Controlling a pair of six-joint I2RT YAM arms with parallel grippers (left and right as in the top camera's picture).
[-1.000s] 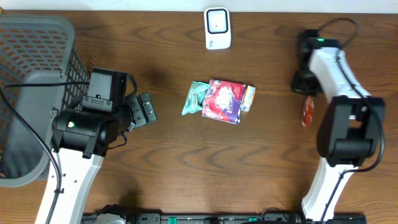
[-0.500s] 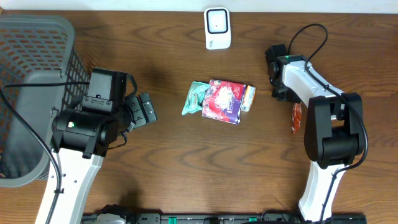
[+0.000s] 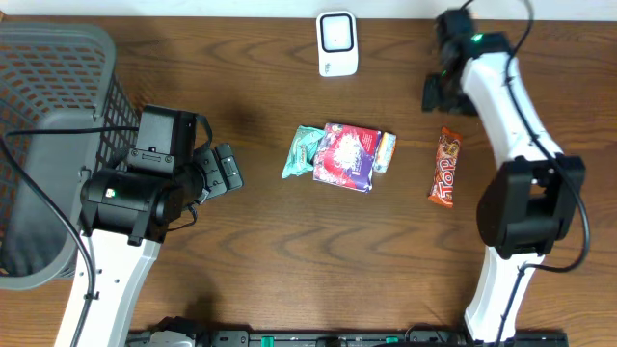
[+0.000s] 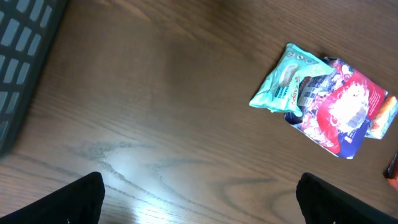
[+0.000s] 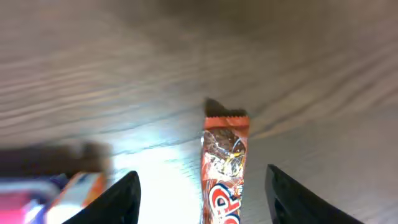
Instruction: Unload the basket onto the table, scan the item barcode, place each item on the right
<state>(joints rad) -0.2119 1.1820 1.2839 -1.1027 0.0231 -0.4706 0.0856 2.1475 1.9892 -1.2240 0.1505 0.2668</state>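
Lying flat near the snack pile [image 3: 339,155]: red candy bar [image 3: 444,169].

The dark brown wood-grain table [image 3: 270,251] carries a grey plastic mesh basket [image 3: 58,77] at its left, a small white boxy scanner [image 3: 337,43] at the far edge, and a touching cluster at the centre: teal snack packet [image 3: 305,151], purple-and-red foil pouch [image 3: 345,157], orange wrapper [image 3: 386,151]. A red-orange candy bar [image 3: 444,168] lies apart, to their right.

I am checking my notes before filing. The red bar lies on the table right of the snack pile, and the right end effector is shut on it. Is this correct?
Not quite. The right end effector is open and holds nothing; it stands apart from the red bar, as the overhead view shows. The bar does lie on the table right of the snack pile.
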